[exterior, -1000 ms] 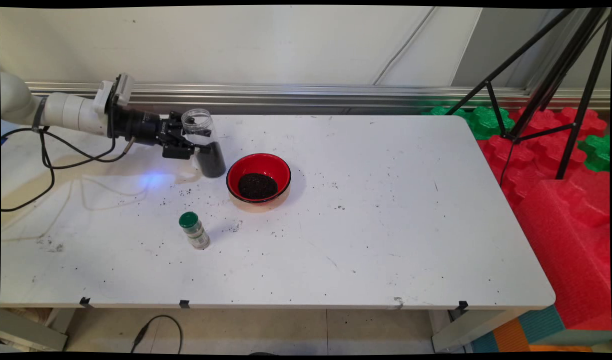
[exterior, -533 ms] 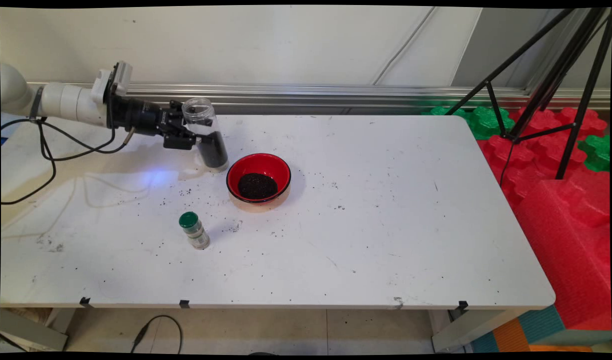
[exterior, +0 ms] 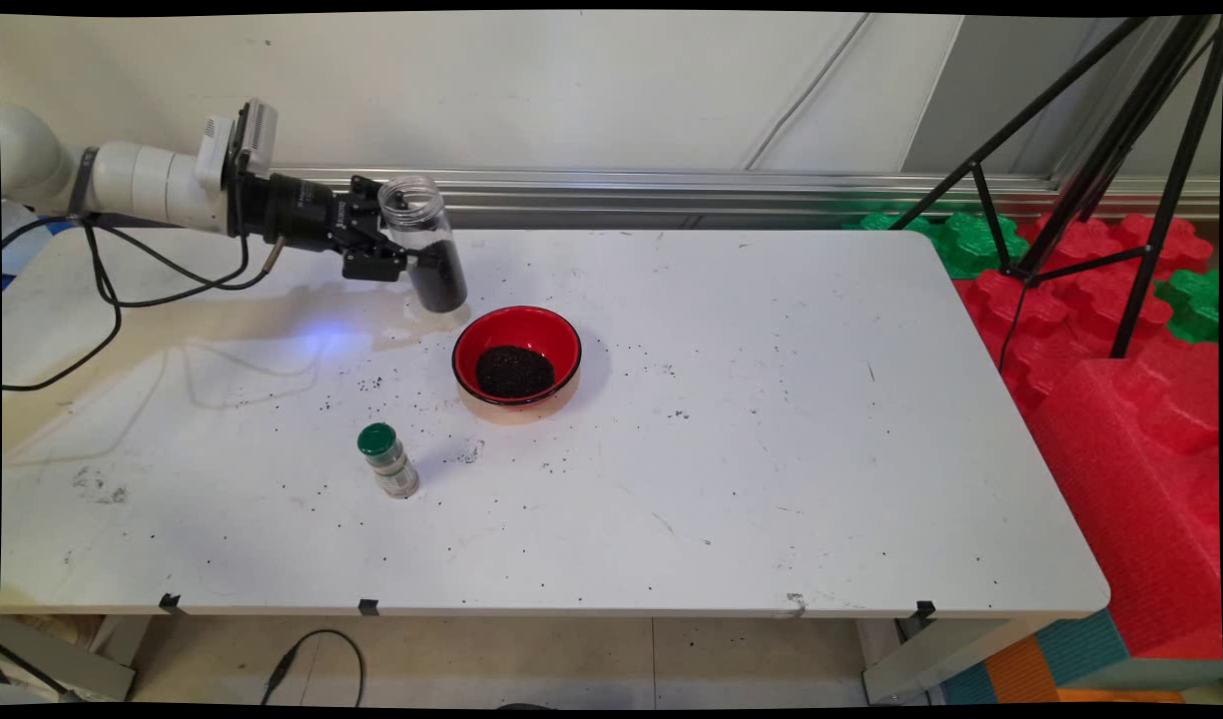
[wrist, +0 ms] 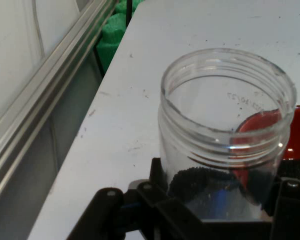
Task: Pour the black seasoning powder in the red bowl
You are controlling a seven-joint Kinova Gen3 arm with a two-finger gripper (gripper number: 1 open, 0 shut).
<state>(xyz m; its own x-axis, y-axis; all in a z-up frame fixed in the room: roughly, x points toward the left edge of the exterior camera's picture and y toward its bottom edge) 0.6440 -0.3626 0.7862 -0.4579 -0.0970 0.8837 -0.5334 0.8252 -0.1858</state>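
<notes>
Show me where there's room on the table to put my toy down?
The widest bare patch is the table's right half, right of the red bowl. The near strip in front of the green-capped bottle is free too. It's crowded at the far left, where the gripper holds the clear jar.

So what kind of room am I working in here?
Probably a robotics lab test bench: a scuffed white table, a black tripod, red and green foam blocks, and the claw holding a clear jar.
</notes>
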